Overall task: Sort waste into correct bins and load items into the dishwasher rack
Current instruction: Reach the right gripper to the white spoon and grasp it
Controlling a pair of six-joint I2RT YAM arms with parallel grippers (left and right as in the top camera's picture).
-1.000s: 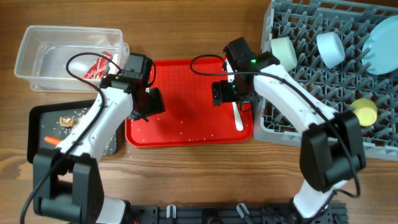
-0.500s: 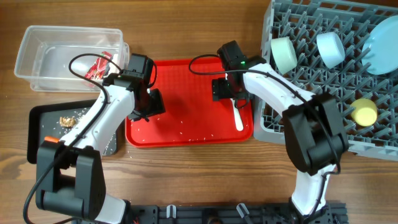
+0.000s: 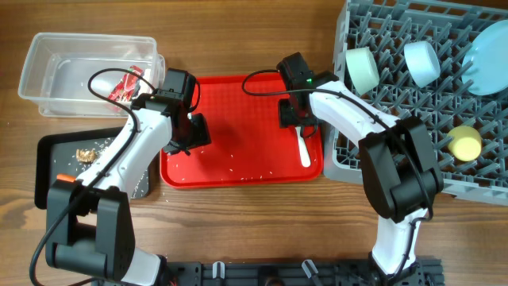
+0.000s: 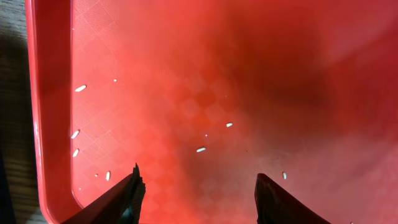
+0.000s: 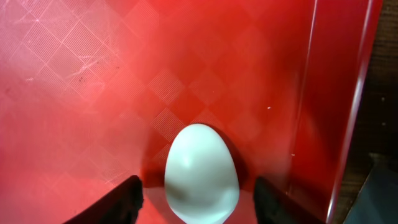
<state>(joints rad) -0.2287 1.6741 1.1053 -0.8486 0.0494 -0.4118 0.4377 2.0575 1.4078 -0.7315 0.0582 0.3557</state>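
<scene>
Red tray (image 4: 50, 124), rim left of the left gripper (image 4: 198, 190): jaws part-open, empty, white grains (image 4: 200, 149) scattered just ahead of its tips. White spoon (image 5: 200, 169): bowl end lies between the right gripper (image 5: 196, 194) jaws, which stand apart, not touching it. Advised: close squarely across the bowl's widest part, low to the tray, before lifting level.

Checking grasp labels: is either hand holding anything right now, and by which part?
Nothing held: the right hand straddles the white spoon at its bowl end, with gaps on both sides; the left hand is open over the red tray.
</scene>
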